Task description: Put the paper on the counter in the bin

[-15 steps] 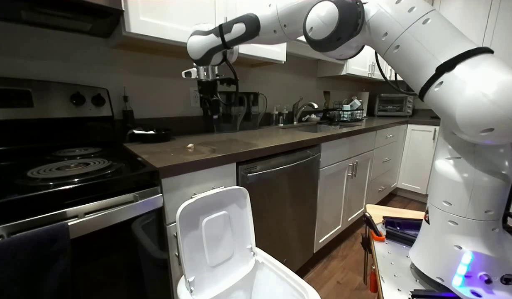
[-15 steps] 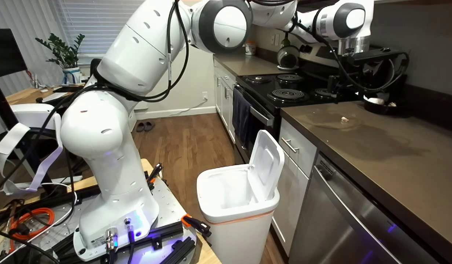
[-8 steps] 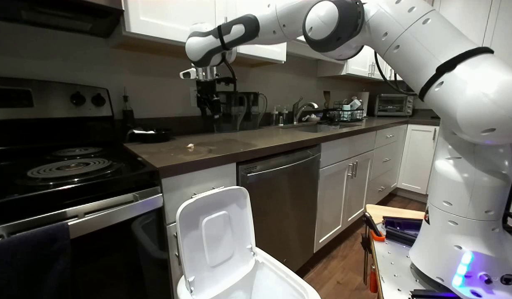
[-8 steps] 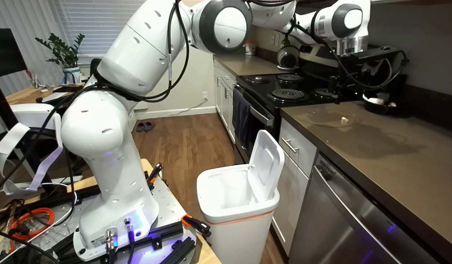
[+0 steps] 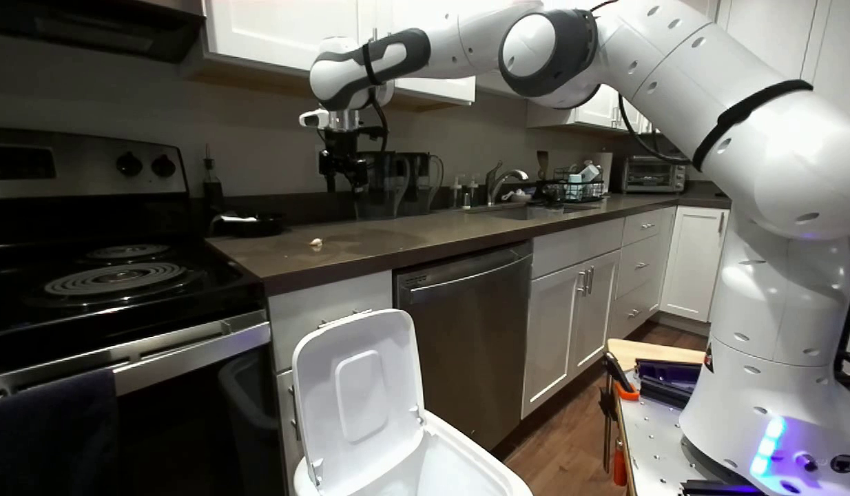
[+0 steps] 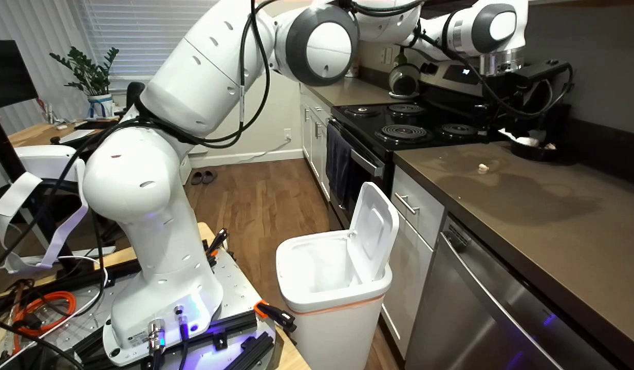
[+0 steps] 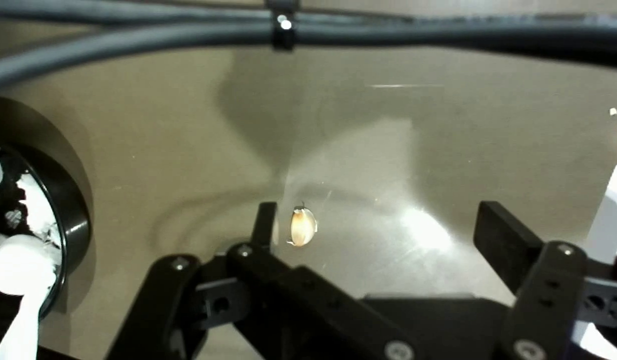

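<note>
Jaws spread apart, the gripper [image 7: 376, 225] should evenly straddle what looks like a garlic clove [image 7: 303, 227], then pinch just above the countertop [image 6: 569, 246].

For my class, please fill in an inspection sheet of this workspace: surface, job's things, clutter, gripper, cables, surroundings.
Surface: counter brown, with darker patches, shadow or damp unclear.
Job's things: pale scrap on the counter, whether paper unclear; bin with lid raised.
Clutter: black dish with whitish contents; white speck on the counter.
Gripper: open, above the counter, holding nothing.
Cables: bound together, crossing the top of the wrist view.
Surroundings: stove beside the counter; dishwasher under it.
</note>
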Controlling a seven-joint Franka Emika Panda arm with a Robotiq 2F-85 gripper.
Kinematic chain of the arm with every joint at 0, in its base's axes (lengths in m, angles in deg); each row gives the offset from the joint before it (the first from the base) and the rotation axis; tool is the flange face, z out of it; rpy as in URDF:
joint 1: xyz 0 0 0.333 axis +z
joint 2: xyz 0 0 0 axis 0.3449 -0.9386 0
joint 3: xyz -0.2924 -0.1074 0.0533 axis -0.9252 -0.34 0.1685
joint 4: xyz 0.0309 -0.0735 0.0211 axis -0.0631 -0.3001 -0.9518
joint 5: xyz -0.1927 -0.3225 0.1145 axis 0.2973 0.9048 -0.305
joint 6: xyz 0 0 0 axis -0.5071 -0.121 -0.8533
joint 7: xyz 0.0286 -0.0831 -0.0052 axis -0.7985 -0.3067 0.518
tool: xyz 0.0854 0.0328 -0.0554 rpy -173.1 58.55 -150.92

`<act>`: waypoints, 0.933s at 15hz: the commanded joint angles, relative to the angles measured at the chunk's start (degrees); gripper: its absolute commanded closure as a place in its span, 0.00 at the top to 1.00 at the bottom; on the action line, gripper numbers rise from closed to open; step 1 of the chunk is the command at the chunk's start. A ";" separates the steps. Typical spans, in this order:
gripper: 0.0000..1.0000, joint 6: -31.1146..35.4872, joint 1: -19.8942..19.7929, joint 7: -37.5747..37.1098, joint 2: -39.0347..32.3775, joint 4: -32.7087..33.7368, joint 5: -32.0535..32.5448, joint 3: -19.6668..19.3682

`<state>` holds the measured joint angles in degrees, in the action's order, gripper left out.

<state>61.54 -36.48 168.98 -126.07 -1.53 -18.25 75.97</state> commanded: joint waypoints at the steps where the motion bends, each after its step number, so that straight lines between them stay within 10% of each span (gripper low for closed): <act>1: 1.00 0.23 -0.46 4.67 -5.78 7.86 -3.14 0.05; 11: 1.00 -2.18 -0.03 5.14 -15.04 17.47 -5.38 2.17; 14: 0.84 -2.86 0.03 5.05 -16.30 18.88 -5.19 2.89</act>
<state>60.52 -36.28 172.05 -140.03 13.08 -22.74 78.03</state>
